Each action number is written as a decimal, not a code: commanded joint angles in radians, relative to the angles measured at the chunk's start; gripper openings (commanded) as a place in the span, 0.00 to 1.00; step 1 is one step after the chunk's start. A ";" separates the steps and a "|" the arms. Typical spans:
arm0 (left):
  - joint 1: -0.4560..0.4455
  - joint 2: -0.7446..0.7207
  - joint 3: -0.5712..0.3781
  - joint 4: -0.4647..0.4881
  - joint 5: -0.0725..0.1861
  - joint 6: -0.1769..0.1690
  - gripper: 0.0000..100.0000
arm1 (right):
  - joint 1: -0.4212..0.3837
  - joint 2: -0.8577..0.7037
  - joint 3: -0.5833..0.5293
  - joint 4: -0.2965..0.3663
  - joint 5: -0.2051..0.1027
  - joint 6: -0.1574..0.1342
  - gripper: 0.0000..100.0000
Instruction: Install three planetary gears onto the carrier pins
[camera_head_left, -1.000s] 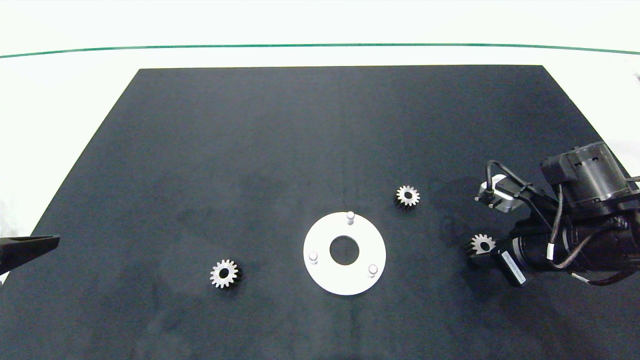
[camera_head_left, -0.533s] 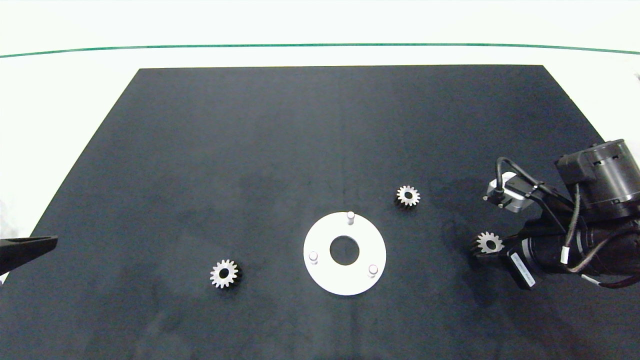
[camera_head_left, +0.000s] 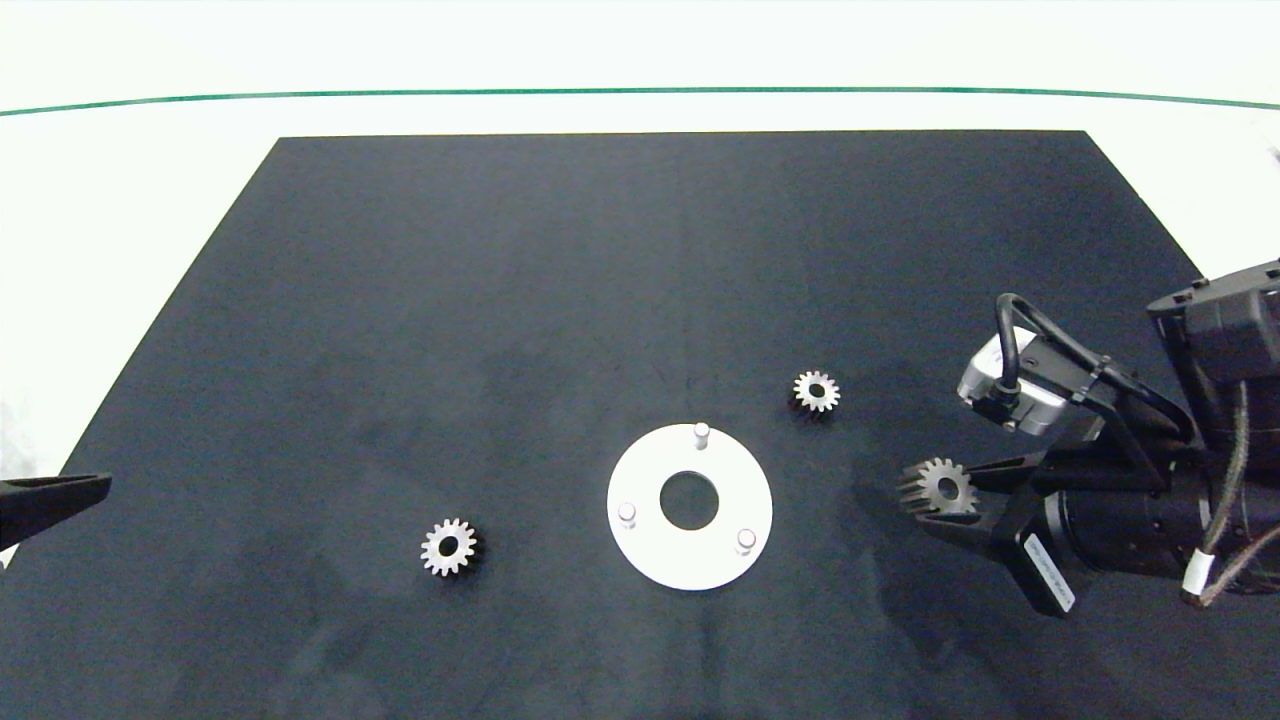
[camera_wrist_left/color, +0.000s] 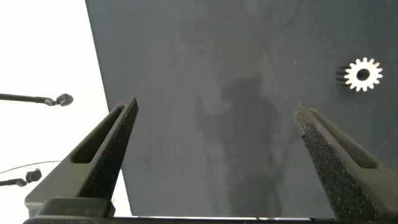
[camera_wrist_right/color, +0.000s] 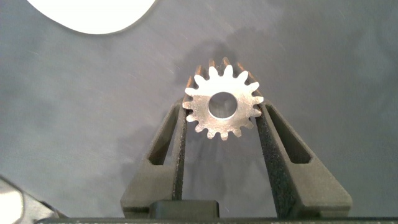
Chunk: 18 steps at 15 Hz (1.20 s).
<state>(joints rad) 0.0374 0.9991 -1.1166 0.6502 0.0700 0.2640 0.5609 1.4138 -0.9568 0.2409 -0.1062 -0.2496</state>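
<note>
One small silver-grey metal spur gear sits clamped in the right end effector, bore visible from the head and its wrist; left end effector gapes empty at the bench edge.

Open dark mat between right pincer and white disc, only three upright pins above it.

The left gripper hung with its two fingers spread wide over the dark mat, near its white edge; one planetary gear lay flat beyond
</note>
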 joint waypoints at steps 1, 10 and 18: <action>-0.001 0.001 0.000 0.003 0.001 0.001 1.00 | 0.054 0.102 -0.088 0.002 -0.004 0.030 0.07; -0.011 0.001 0.001 0.003 0.001 0.001 1.00 | 0.221 0.191 -0.204 0.072 -0.052 0.055 0.07; -0.010 -0.004 0.001 0.003 0.001 0.001 1.00 | 0.267 0.274 -0.355 0.244 -0.093 0.055 0.07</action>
<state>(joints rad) 0.0272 0.9968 -1.1151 0.6498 0.0700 0.2636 0.8145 1.6504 -1.2911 0.4800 -0.1970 -0.1932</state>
